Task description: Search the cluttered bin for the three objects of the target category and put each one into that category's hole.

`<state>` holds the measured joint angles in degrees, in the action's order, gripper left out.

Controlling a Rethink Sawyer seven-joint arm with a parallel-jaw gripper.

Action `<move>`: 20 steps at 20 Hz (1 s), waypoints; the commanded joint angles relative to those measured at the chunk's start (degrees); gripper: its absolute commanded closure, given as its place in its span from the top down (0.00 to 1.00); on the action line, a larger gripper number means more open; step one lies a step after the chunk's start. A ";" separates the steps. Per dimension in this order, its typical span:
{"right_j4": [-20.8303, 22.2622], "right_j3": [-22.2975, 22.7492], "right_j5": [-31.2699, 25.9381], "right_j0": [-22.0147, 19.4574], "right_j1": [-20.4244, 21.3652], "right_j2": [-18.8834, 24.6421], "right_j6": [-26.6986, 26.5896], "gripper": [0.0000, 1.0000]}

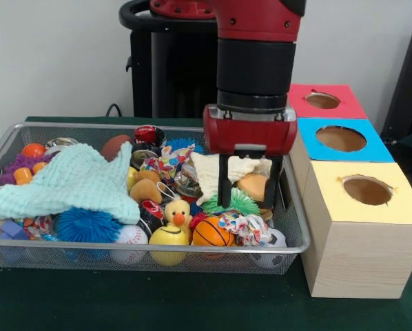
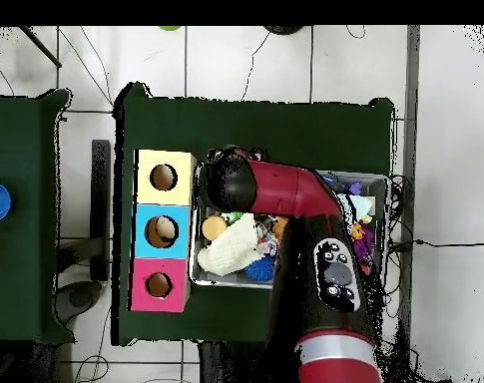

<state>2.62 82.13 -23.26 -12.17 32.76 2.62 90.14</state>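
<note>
Here, near to far in the front view.
Near rim: the silver wire-mesh basket (image 1: 61,247) runs along the table's front; its right end lies just beside the pale wooden box (image 1: 351,262).
Near row: a patterned white cloth with red, blue and yellow patches (image 1: 244,226) lies against the front rim, beside an orange ball (image 1: 211,233).
Yellow hole: the round cutout in yellow paper (image 1: 366,189) tops the wooden box, uncovered.
Centre: a second patterned cloth (image 1: 166,164) lies among the toys; a large mint knitted cloth (image 1: 71,181) covers the left half.
Gripper: the black claw (image 1: 251,181) hangs spread in the basket's right end, fingers in front of a cream knitted cloth (image 1: 216,172), gripping nothing.
Far: blue-surround hole (image 1: 340,138), then red-surround hole (image 1: 322,101).
</note>
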 commanded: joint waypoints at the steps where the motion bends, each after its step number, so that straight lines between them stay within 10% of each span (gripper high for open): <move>1: -1.52 -5.33 -0.23 -0.31 -8.43 2.29 8.59 1.00; 20: -1.21 -7.41 -5.43 1.65 -11.37 0.41 7.94 1.00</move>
<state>2.55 75.63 -23.26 -10.86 22.71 2.05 90.14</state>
